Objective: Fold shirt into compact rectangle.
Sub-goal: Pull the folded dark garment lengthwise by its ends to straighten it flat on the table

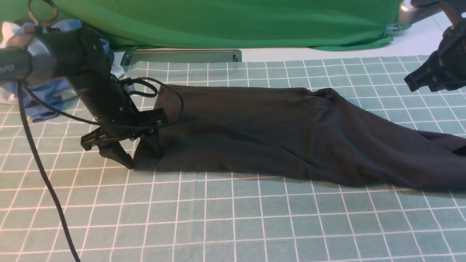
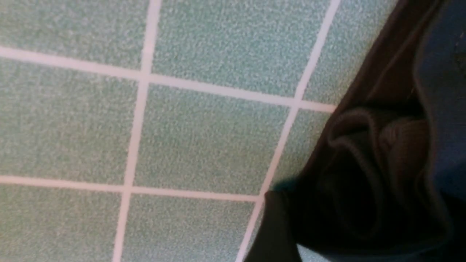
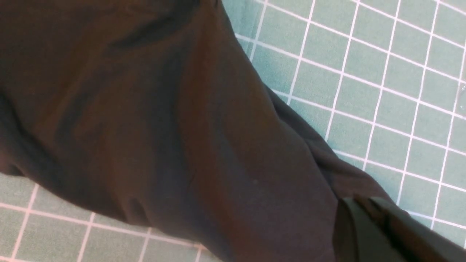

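Across the middle of the surface [image 1: 233, 218] you have the dark shirt [image 1: 236, 127], stretched in a long, uneven band from beside your left hand [image 1: 145, 154] out to the right edge of the front view, where the rest of it is cut off. Its far edge runs fairly straight on the left, bunches into a small raised fold right of the middle, then slants nearer to you as it goes right. The near edge sags gently toward you on the right side.

Your left hand is low at the shirt's left end, its fingers closed on the cloth. In the left wrist view, you can see loose, curled layers of fabric there. Your right hand [image 1: 415, 85] is closed with nothing in it, raised beyond the shirt's slanting far edge, well apart from the fabric.

You have open room along the whole near side of the shirt, and another clear patch between its slanting edge and the far right of the surface. At the far left it is tighter: a heap of blue and white garments [image 1: 47, 98] lies behind your left arm [image 1: 82, 62], and a black cable [image 1: 47, 174] loops past that arm and over the shirt's left end.

Pale green with a white grid, the surface shows small wrinkles. Beyond it hangs bright green cloth [image 1: 236, 22], with a clear clip [image 1: 391, 30] at its right end.
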Controlling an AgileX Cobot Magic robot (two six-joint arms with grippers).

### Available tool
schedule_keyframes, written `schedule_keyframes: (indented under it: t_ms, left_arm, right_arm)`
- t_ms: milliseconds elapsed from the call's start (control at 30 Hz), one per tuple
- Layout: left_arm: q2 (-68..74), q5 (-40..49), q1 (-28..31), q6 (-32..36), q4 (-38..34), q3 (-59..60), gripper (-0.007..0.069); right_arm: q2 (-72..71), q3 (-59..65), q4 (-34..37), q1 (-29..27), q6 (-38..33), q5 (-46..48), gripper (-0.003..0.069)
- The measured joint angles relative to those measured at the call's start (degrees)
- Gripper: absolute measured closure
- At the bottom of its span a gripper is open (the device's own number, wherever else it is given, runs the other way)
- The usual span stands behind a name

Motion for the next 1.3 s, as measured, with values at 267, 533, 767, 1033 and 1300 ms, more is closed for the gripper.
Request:
schedule_keyframes:
  t_ms: [267,533,767,1033,1300]
  left_arm:
    - [0.13,-0.27,0.12,-2.03,-1.95,0.0,0.0369]
    - [0.13,4.73,0.07,-2.72,-0.1,-0.32,0.0517]
    - [-7.89,7.44,-0.57,-4.21,2.21,6.31,0.0517]
    - [-18.05,3.42,-3.33,-4.42,4.85,16.1,0.0517]
    - [-18.74,3.4,-3.33,-4.9,7.86,17.6,0.0517]
  right_arm:
    - [0.0,0.0,0.0,0.0,0.13,0.05,0.0629]
    - [0.0,0.0,0.0,0.0,0.13,0.21,0.0629]
    - [-1.13,0.23,0.02,0.0,-1.56,10.43,0.0629]
    - [-2.94,1.24,0.06,-0.13,-2.76,11.53,0.0623]
    - [2.88,4.39,1.9,-8.1,-3.28,7.52,0.0512]
